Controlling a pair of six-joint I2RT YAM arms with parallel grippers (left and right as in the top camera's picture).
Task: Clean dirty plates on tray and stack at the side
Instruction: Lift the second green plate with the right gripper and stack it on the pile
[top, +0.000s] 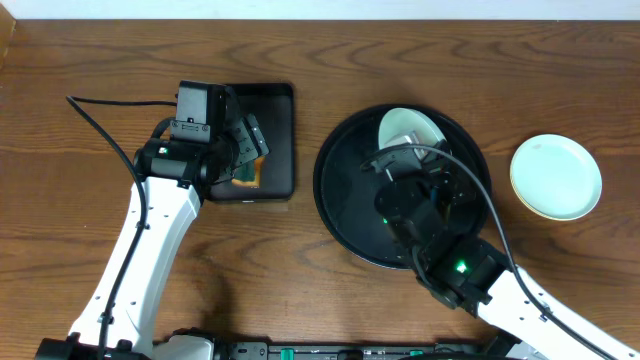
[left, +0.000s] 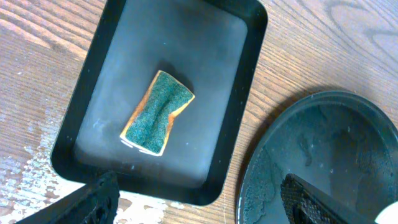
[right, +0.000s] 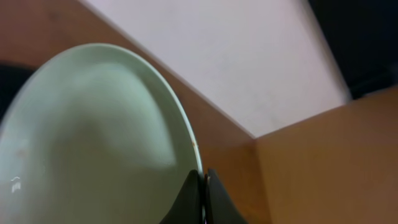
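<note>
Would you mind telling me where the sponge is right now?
The sponge lies in the rectangular black tray, left of the round tray in the overhead view, directly below the left gripper.

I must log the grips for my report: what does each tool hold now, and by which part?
The right tool is shut on the mint plate, pinching its rim. The left tool is open, near the sponge, and holds nothing.

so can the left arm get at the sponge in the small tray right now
Probably yes: the left gripper hangs open above the sponge, which lies alone in the rectangular tray with nothing covering it.
</note>
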